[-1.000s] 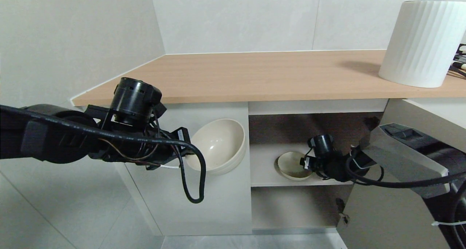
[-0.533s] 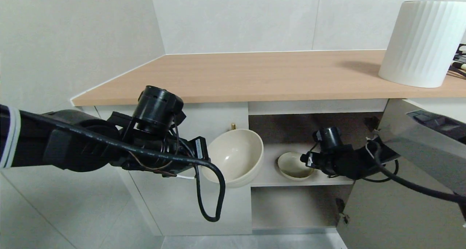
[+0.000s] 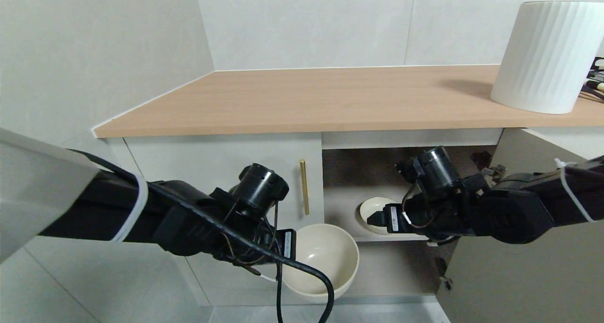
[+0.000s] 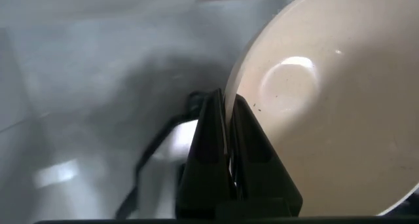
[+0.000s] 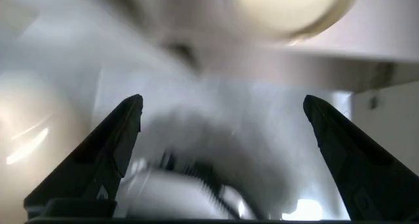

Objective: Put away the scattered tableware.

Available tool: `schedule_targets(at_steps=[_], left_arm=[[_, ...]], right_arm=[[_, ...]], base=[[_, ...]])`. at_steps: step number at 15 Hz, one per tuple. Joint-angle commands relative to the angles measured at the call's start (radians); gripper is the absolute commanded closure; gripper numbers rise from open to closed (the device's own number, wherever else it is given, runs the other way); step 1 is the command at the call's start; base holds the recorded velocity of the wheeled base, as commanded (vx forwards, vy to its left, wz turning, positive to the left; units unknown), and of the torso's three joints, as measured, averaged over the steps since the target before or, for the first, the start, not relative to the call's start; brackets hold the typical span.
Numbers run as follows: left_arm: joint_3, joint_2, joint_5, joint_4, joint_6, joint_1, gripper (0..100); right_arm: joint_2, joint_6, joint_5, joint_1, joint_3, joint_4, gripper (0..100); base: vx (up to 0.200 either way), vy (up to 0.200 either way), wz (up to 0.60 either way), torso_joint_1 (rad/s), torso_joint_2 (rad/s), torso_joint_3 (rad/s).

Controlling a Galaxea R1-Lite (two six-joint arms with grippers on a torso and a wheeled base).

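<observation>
Lowered to bottom centre, the left gripper (image 3: 289, 248) pinches the large bowl (image 3: 323, 259) by its rim, apparently bound for the cabinet (image 3: 212, 162); the right gripper (image 3: 377, 217), spread wide and empty, flanks the shelved small bowl (image 3: 372, 206).

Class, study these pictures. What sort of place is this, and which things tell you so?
Probably a kitchen: a wooden countertop over pale cabinets, one open with a small dish on its shelf, and a cream bowl pinched in the left end effector.
</observation>
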Motion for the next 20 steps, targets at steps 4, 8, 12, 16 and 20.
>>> schedule_targets(at_steps=[4,8,12,16,20], left_arm=[[0.005,0.097,0.053,0.013,0.019,-0.023,100],[0.012,0.059,0.054,0.013,0.021,-0.035,100],[0.012,0.045,0.054,0.013,0.018,-0.046,100],[0.014,0.045,0.054,0.013,0.018,-0.046,100],[0.014,0.045,0.054,0.013,0.018,-0.047,100]], right_arm=[[-0.039,-0.032,0.010,0.119,0.011,0.117,0],[0.056,-0.023,0.009,0.157,0.002,0.103,0],[0.113,0.003,0.004,0.166,-0.001,0.037,0],[0.128,0.012,0.005,0.168,-0.008,0.033,0],[0.129,0.012,0.007,0.168,-0.008,0.034,100]], base=[[0.000,0.000,0.00,0.000,0.00,0.000],[0.000,0.000,0.00,0.000,0.00,0.000],[0.000,0.000,0.00,0.000,0.00,0.000],[0.000,0.000,0.00,0.000,0.00,0.000],[0.000,0.000,0.00,0.000,0.00,0.000]])
